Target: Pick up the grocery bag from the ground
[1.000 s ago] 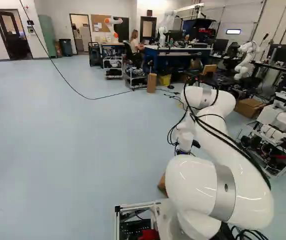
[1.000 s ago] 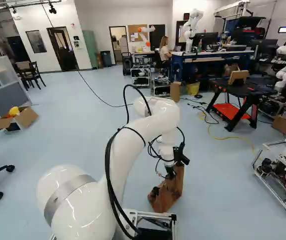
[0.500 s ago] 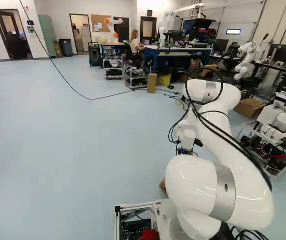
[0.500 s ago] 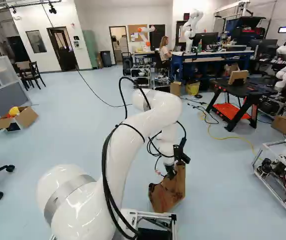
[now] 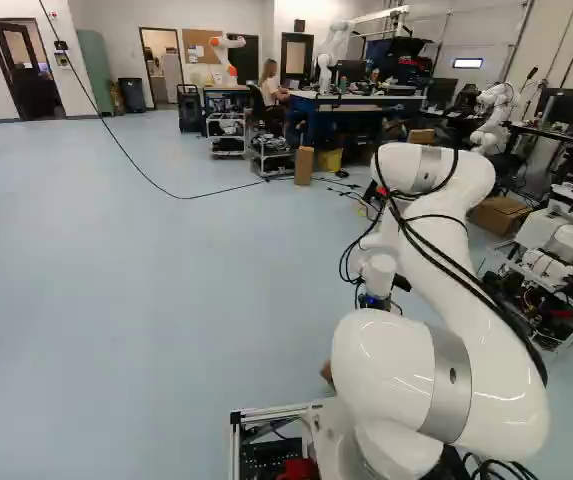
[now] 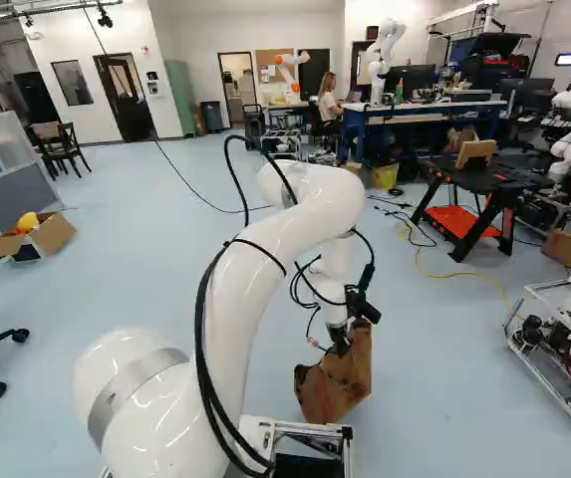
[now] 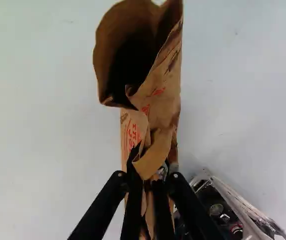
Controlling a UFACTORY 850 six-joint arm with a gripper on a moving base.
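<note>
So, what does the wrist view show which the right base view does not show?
Only the wrist view: clearly, the dark inside of the paper bag and the gripper with paper pinched between its fingers.

Only the right base view: my arm, the black table, a cardboard box with something yellow in it.

Both: bag, gripper, pale floor.

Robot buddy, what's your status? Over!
Black two-finger gripper shut on brown paper grocery bag. Clear of the floor: can't tell. Silver metal base frame close to bag.

One bag (image 6: 333,386), one pincer (image 6: 340,346)
</note>
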